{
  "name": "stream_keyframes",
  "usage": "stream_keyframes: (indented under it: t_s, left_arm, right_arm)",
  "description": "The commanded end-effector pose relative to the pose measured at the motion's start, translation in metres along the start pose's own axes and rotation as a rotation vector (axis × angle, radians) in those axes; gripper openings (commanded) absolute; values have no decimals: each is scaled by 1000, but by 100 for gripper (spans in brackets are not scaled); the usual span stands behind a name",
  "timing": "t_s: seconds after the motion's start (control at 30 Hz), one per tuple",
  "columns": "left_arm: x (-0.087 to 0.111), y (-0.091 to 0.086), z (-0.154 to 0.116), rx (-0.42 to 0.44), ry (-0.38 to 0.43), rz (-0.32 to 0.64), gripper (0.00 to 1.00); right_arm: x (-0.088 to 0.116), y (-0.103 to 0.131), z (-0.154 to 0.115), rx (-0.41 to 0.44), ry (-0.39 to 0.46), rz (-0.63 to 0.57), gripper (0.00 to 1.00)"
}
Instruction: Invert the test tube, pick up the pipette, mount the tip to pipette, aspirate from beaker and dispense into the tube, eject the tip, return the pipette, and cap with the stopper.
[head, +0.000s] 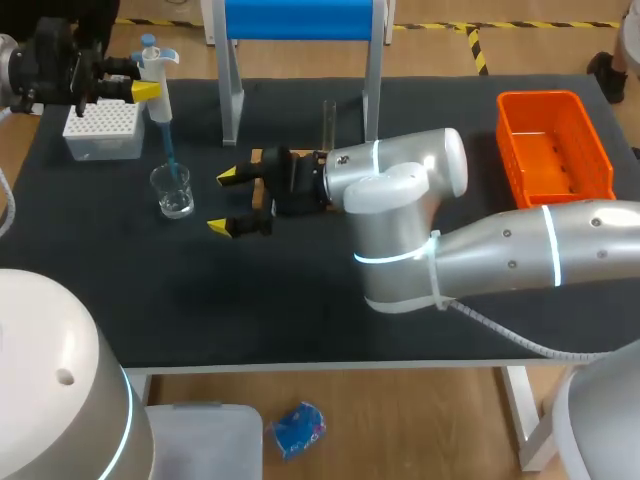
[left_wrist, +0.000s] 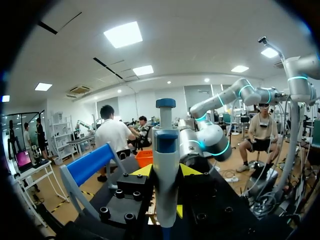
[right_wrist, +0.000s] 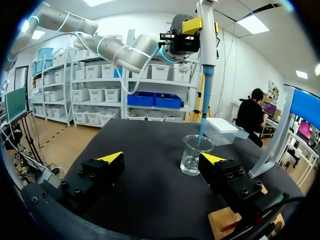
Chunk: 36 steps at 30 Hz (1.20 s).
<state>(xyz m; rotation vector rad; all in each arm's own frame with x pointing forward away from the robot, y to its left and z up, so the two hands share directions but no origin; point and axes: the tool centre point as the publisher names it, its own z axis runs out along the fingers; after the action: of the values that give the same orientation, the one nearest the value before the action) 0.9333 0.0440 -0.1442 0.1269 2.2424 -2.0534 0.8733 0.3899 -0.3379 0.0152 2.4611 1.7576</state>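
Over the desk's (head: 300, 300) left, the left tool (head: 148, 90) is clamped on the pipette (head: 157, 72), its tip (head: 168, 150) inside the beaker (head: 173, 192); aspirate with the tip vertical, submerged and off the glass, while the right tool (head: 225, 202) sits nearby, fingers apart.

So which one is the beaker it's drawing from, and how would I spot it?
Look at the left half of the black table, just in front of the white tip box. The beaker is the small clear glass cup standing there, with the blue tip of the pipette dipping into it from above. Its neighbour, the box, has a white top; the beaker is see-through all over.
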Motion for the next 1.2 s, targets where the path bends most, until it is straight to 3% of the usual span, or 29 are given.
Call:
stream_keyframes:
  t_s: [0.03, 1.2]
  left_arm:
    - [0, 2, -6, 2, -3, -1, 0]
    - [-9, 49, -15, 70, -28, -58, 0]
  right_arm:
    - [0, -1, 1, 0, -2, 0, 100]
    - [0, -1, 1, 0, -2, 0, 100]
